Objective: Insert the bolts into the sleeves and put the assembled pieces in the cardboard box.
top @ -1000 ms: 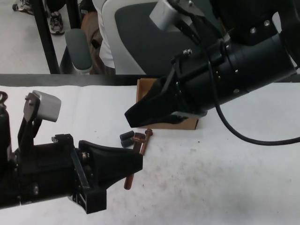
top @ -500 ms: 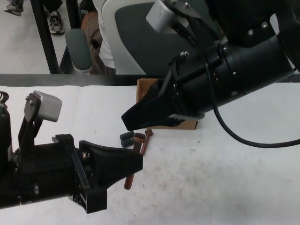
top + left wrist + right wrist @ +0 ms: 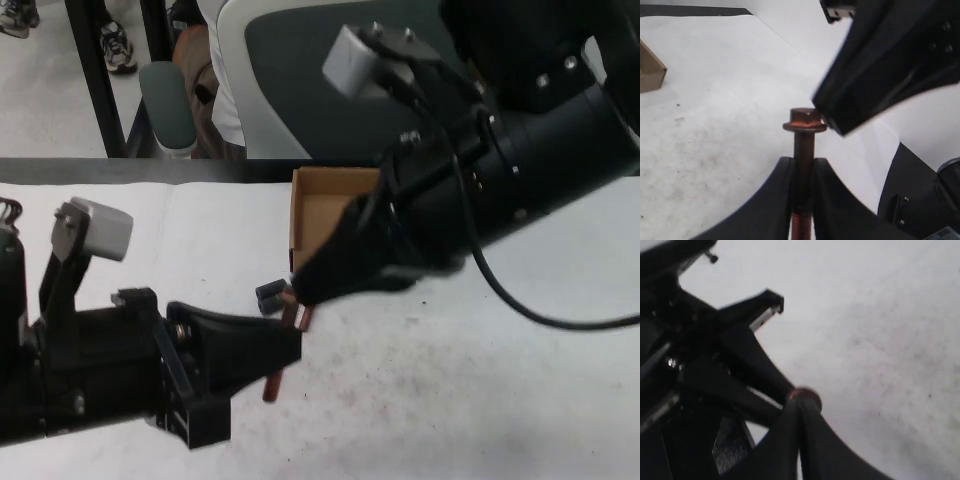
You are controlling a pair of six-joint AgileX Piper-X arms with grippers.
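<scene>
1. Two black, wedge-shaped fingers of the left pincer (image 3: 802,167) are clamped tight on the shank of a copper-coloured bolt (image 3: 804,142). The bolt stands out past the fingertips, its hexagonal flanged head foremost. Its threaded end shows on the other side of the fingers, above the bench.
2. Just off the bolt's head hangs the right pincer (image 3: 303,290). Its smooth, dark, tapering fingers are pressed together along a single thin seam, and nothing shows between them. The tips sit right beside the flange; whether they touch it I cannot tell.
3. Two short, dark sleeves (image 3: 270,295) of tubular form lie on the bench just beyond the left pincer's tips and beside the right pincer's tips.
4. Beneath both pincers spreads the bench (image 3: 450,400), white and matte, speckled with grey scuffs.
5. Beyond the right pincer stands the cardboard box (image 3: 320,205), brown, open at the top, with plain flat walls. The right arm crosses in front of part of it.
</scene>
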